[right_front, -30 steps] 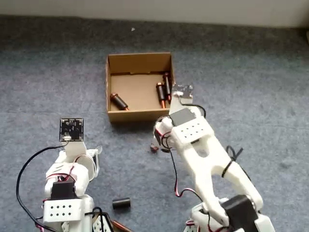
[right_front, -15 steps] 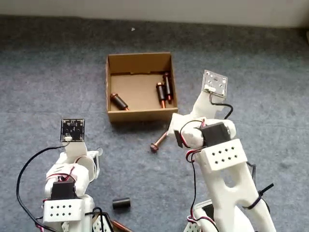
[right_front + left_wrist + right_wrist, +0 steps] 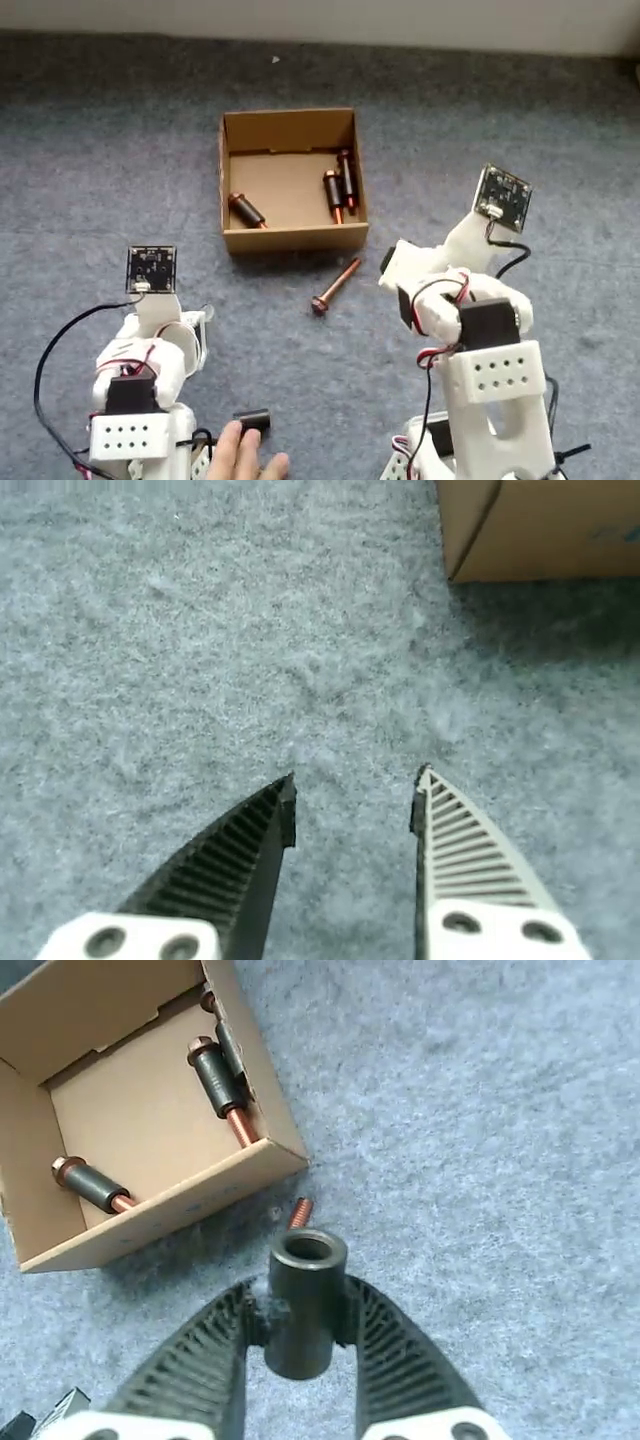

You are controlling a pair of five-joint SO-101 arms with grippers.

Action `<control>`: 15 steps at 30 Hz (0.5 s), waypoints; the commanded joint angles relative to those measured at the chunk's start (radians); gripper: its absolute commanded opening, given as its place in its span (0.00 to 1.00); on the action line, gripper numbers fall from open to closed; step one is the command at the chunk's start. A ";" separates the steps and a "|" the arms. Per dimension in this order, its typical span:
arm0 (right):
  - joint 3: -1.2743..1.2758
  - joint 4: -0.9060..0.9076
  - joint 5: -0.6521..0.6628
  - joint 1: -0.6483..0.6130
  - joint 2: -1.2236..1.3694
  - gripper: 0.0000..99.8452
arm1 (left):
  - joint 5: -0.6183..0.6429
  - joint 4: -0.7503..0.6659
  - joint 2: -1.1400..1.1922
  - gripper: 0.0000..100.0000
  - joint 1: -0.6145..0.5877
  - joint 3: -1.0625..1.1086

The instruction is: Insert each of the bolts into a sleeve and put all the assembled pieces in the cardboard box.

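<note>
well, the cardboard box sits open on the grey carpet, toward 12 o'clock from the middle of the high view. three assembled pieces lie flat on its floor: one toward the box's 8 o'clock corner, and two close together along its 3 o'clock wall, the nearer and the farther. a loose copper bolt lies on the carpet at about 5 o'clock from the box, just off its front corner and apart from the wall, its flanged head pointing toward 7 o'clock. the right arm stands at 4 o'clock from the box, just beside the bolt's threaded end. the right gripper is clamped on a dark sleeve, its ribbed fingers pressing both sides, with the sleeve's open bore facing the camera and the bolt's tip showing just past it. the left arm stands at 7 o'clock from the box, well apart from it. the left gripper hangs over bare carpet near a corner of the box with its two tips spread apart and nothing between them. a second dark sleeve lies on its side at 6 o'clock from the box, well apart from it, beside the left arm's base. a person's hand comes in from the 6 o'clock edge, fingertips right at that sleeve; whether they touch it i cannot tell.
</note>
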 commanded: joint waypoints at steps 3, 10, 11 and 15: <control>0.093 -0.101 0.012 0.015 -0.114 0.00 | 0.008 0.005 0.002 0.22 0.021 0.028; 0.185 -0.150 0.012 0.015 -0.229 0.00 | 0.008 0.005 0.002 0.22 0.021 0.028; 0.185 -0.147 0.012 0.015 -0.242 0.00 | 0.008 0.005 0.002 0.22 0.021 0.028; 0.188 -0.143 0.011 0.015 -0.275 0.00 | 0.008 0.005 0.002 0.22 0.021 0.028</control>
